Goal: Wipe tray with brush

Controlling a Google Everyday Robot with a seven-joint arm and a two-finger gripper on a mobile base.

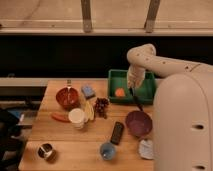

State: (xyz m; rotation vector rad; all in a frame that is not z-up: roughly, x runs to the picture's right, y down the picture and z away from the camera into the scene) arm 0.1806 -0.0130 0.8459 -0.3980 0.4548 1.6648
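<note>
The green tray (116,76) sits at the table's back right, with a small orange object (120,92) inside it. My gripper (132,86) hangs from the white arm over the tray's right half and is shut on the brush (137,100). The brush is a thin dark stick that slants down and to the right from the gripper, across the tray's front wall towards the purple bowl (138,123). The arm and my gripper hide part of the tray's back.
In front of the tray lie a black remote (117,132), a blue cup (107,150) and a white cloth (146,148). To the left are grapes (101,105), a banana (89,110), a white cup (76,117), a red bowl (67,97), a blue sponge (88,91) and a small can (46,151).
</note>
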